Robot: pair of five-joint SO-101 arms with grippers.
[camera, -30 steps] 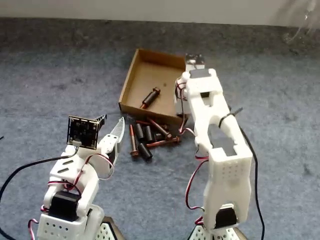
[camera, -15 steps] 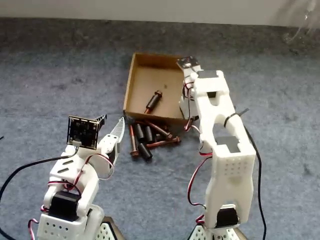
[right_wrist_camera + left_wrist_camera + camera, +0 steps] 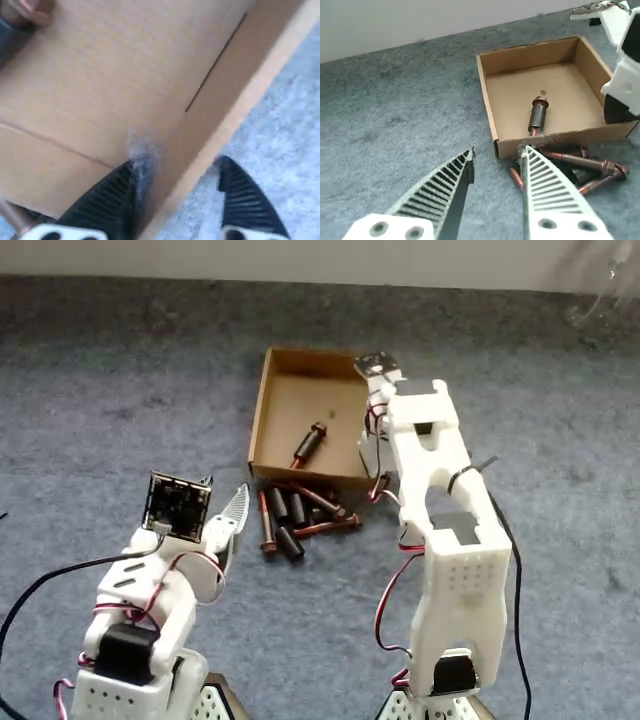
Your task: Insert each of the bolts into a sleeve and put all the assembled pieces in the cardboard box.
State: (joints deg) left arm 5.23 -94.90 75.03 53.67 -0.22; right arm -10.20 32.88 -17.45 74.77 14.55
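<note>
Grey carpet (image 3: 120, 390) lies under both arms, the right gripper (image 3: 177, 167) open astride a wall of the cardboard box (image 3: 257, 420), the left gripper (image 3: 497, 150) part open and empty near loose bolts (image 3: 325, 527) and sleeves (image 3: 288, 540) just outside the box, with one sleeved bolt (image 3: 308, 445) inside it.

Grey short-pile carpet (image 3: 120, 390) covers the whole work surface; a pale wall (image 3: 300, 258) borders its far edge.
</note>
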